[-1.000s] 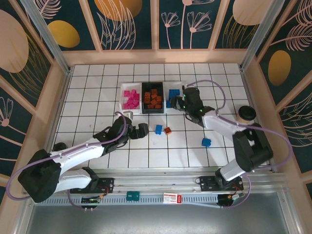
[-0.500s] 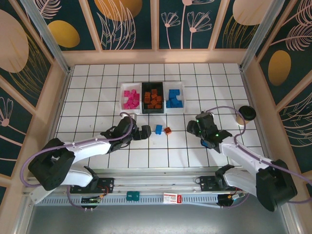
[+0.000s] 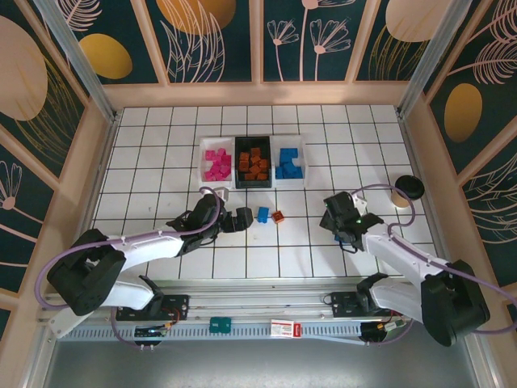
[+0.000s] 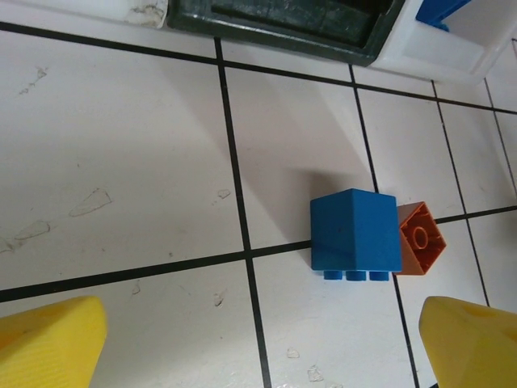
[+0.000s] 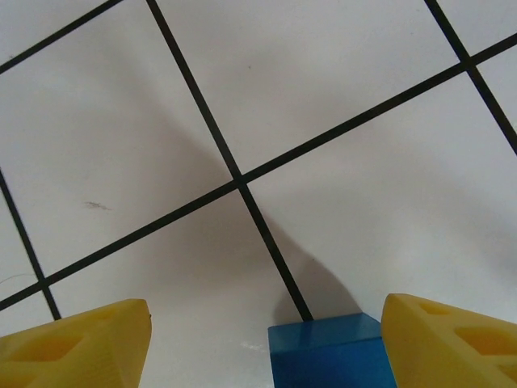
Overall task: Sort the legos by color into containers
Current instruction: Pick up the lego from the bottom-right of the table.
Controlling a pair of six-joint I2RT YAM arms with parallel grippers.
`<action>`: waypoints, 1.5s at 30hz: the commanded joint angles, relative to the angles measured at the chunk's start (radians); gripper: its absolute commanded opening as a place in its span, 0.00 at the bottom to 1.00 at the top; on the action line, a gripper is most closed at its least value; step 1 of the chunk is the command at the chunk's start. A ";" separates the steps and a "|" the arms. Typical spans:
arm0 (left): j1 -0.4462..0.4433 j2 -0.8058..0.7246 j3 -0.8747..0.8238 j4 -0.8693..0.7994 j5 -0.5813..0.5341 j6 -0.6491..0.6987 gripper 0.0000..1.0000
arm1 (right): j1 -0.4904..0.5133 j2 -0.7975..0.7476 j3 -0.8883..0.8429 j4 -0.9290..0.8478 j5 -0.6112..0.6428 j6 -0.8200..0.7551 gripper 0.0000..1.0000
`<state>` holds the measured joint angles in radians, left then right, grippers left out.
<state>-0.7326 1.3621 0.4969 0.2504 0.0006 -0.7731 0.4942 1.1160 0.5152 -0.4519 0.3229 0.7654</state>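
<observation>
Top external view shows a white tiled table (image 3: 161,153) with three bins in a row toward its far edge, about midway between its left and right edges. The first white bin (image 3: 215,184) holds pink bricks (image 3: 216,164), the black bin (image 3: 253,186) in the middle holds orange bricks (image 3: 254,164), and the second white bin (image 3: 289,142) holds blue bricks (image 3: 289,166). The bins stand side by side, touching or nearly so. Nearer the middle of the table a loose blue brick (image 3: 262,214) and a loose orange brick (image 3: 278,217) lie together, on the near side of the black bin. The left gripper (image 3: 241,218) sits low over the tiles just left of this pair, its jaws spread wide and holding nothing. Through the left wrist camera its two yellow fingertips (image 4: 48,343) stand at the bottom corners with bare tile between them. Ahead of them the loose blue brick lies with its studs toward the camera, and the orange one lies just to its right. The right gripper (image 5: 266,343) is down over the tiles toward the table's right edge, well apart from the bins. Through the right wrist camera its jaws stand open around a third blue brick (image 5: 331,352) that rests on the tile. That brick lies close against one yellow finger, and a clear gap separates it from the other. A round tan cup with a black lid (image 3: 410,187) stands near the right edge of the table.
</observation>
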 commanded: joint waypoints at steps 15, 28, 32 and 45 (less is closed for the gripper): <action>-0.005 -0.053 -0.013 0.023 0.010 -0.011 0.99 | 0.086 0.063 -0.001 -0.054 -0.208 0.058 0.71; -0.005 -0.053 -0.017 0.023 0.010 -0.016 0.99 | 0.320 0.024 0.014 -0.227 -0.215 0.142 0.70; -0.005 -0.054 -0.014 0.019 0.014 -0.017 0.99 | 0.355 0.035 0.016 -0.207 -0.227 0.141 0.59; -0.004 -0.135 -0.009 -0.041 -0.021 0.004 0.99 | 0.290 0.142 0.327 0.116 -0.146 -0.142 0.23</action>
<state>-0.7326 1.2560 0.4934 0.2417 -0.0048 -0.7723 0.8207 1.2247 0.7483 -0.5064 0.1303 0.7441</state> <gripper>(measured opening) 0.988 0.311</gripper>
